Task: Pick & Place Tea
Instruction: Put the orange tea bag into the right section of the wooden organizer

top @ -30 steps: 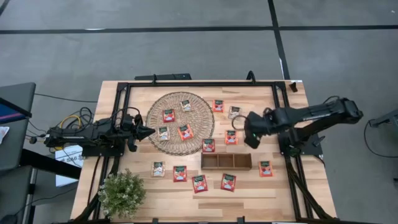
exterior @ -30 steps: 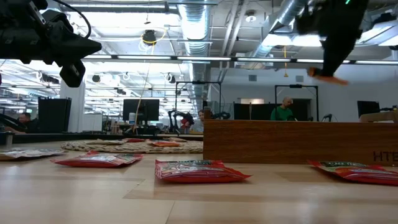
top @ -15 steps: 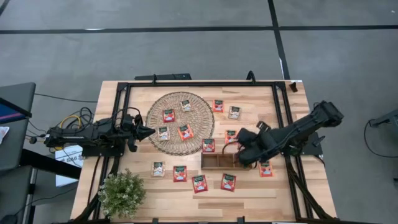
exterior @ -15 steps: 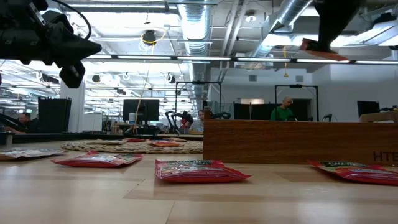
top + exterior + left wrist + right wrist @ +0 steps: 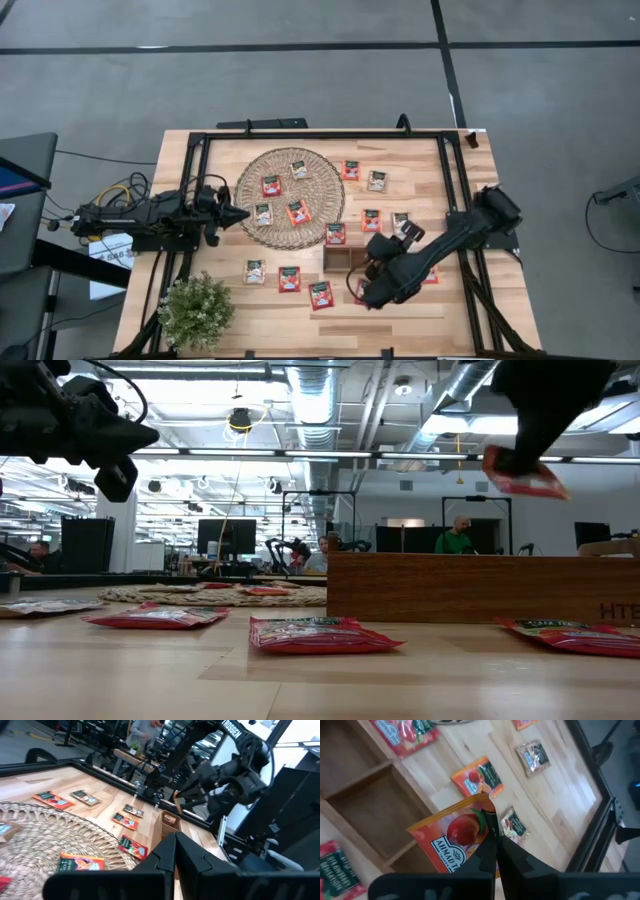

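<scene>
at the near edge of the wooden table, seen from above, a small potted plant is found at the left corner. just behind it a row of tea sachets is laid flat on the bare wood, most of them red, one pale. the right gripper is hung over the right part of this row, beside the wooden tray, much of which is covered by the arm. its fingers are clamped on an orange tea sachet printed with a peach; in the right wrist view the sachet is pinched at one edge above an open tray compartment. in the low view the same sachet is held in the air, clear of the tray's top edge.

farther back, more sachets are scattered on the wood to the right of the woven mat, and four are laid on the mat itself. the left gripper is parked at the mat's left rim, fingers pressed together with nothing between them.

beyond the table, in the low view, a person in green is seen in the room.
</scene>
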